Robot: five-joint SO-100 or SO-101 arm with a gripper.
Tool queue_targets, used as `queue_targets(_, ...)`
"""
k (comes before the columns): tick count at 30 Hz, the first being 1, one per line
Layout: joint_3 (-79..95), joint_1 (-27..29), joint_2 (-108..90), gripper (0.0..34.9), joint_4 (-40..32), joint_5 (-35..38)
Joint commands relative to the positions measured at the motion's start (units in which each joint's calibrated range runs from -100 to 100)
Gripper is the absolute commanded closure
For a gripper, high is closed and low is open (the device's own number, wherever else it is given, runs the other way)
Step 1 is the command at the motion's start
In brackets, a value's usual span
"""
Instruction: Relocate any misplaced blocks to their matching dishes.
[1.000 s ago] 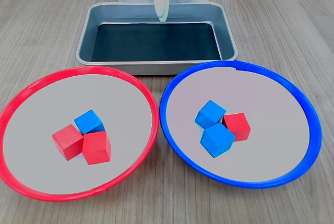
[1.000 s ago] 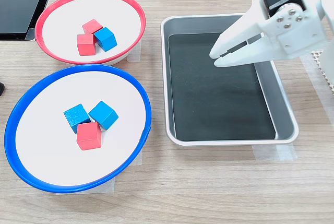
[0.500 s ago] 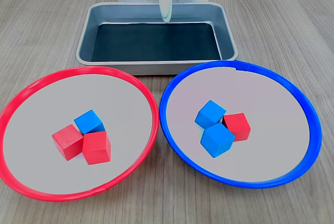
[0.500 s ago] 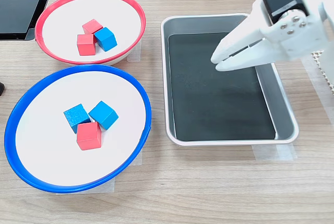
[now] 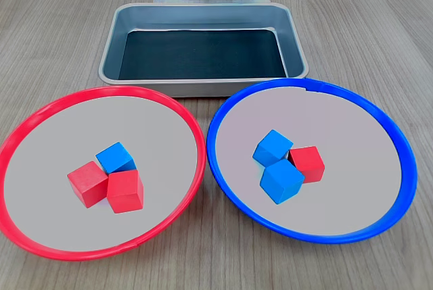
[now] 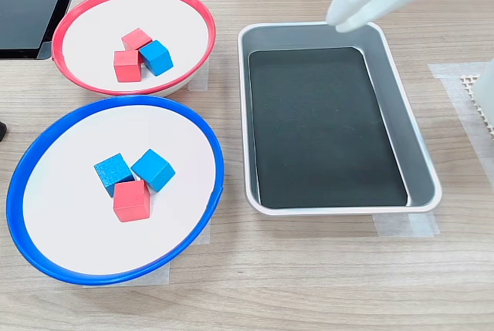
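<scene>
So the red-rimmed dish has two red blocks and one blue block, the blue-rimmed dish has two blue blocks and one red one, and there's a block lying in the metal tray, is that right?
Not quite. The metal tray holds no block; in both exterior views its dark floor is bare. The rest stands: the red-rimmed dish has two red blocks and one blue block, and the blue-rimmed dish two blue blocks and one red block.

A pale grey-brown wood-grain tabletop (image 5: 379, 26) fills both exterior views under even, soft light; a dark flat object (image 6: 31, 3) occupies the second exterior view's upper left corner.
</scene>
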Motion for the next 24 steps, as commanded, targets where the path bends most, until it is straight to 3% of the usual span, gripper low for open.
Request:
queue_targets(1,-13.0,2.4,12.6,34.6,0.4,5.1)
queue_targets(9,-40.3,6.7,41.6,34.4,5.0,7.8)
queue_targets(15,-59.1,9.7,59.5,27.7,9.1,8.5)
queue_targets(24,-77.4,11.7,77.4,27.8,9.8,12.1)
